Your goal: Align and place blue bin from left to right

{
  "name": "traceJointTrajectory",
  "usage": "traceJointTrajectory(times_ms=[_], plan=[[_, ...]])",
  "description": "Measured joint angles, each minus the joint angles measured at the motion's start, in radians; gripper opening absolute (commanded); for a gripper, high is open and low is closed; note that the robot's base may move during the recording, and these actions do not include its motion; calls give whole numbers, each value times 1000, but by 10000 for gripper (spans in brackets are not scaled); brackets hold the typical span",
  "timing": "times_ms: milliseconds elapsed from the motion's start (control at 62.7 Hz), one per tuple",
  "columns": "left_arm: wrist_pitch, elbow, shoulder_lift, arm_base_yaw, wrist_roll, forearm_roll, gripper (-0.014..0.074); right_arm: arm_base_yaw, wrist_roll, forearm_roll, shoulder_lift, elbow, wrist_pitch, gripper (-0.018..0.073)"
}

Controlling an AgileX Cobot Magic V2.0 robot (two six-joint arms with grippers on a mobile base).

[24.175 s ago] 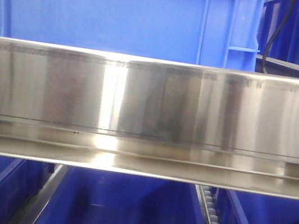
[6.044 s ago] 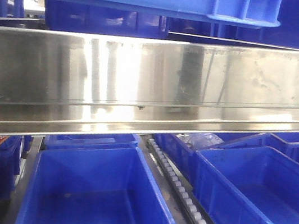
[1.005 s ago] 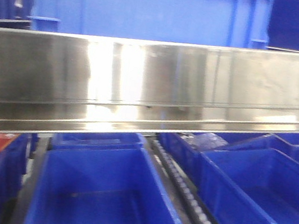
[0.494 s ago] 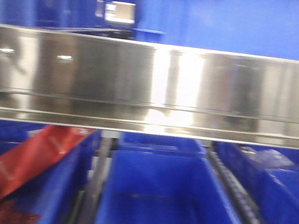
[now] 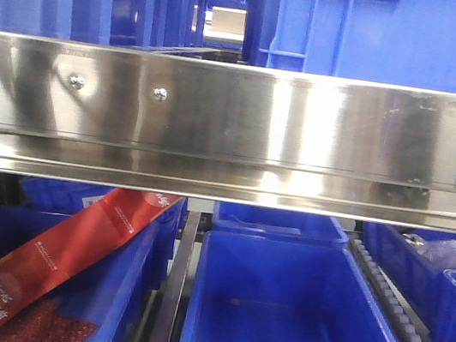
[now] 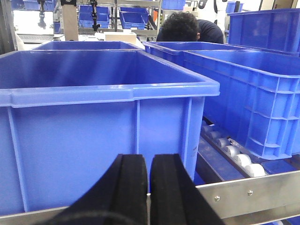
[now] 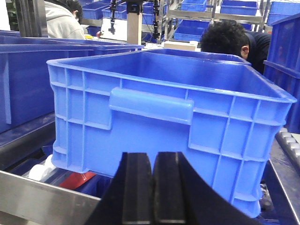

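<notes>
Steel rail sat level across the front view, where half a second earlier it had tilted and blurred, and the red packet in the lower left bin showed more of itself.

Bright blue and ribbed near its corners, the blue bin stood on the upper shelf behind the rail, its thick rim and handle lip facing the right gripper, whose black pads were pressed together (nothing between them). The left gripper was likewise closed and empty, just before a neighbouring crate. Roller tracks separated the crates, leaving narrow gaps; two people bent beyond.
</notes>
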Motion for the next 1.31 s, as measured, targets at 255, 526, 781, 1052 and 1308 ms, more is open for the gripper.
traceJointTrajectory(times_ms=[255, 526, 781, 1052, 1308], plan=[[0, 0, 0, 0, 0, 0, 15, 0, 0, 0, 0, 0, 0, -78], [0, 0, -5, 4, 0, 13, 15, 0, 0, 0, 0, 0, 0, -78], [-98, 145, -140, 181, 0, 29, 15, 0, 0, 0, 0, 0, 0, -78], [-362, 509, -233, 248, 2, 19, 15, 0, 0, 0, 0, 0, -6, -78], [-544, 687, -233, 248, 2, 17, 15, 0, 0, 0, 0, 0, -6, -78]])
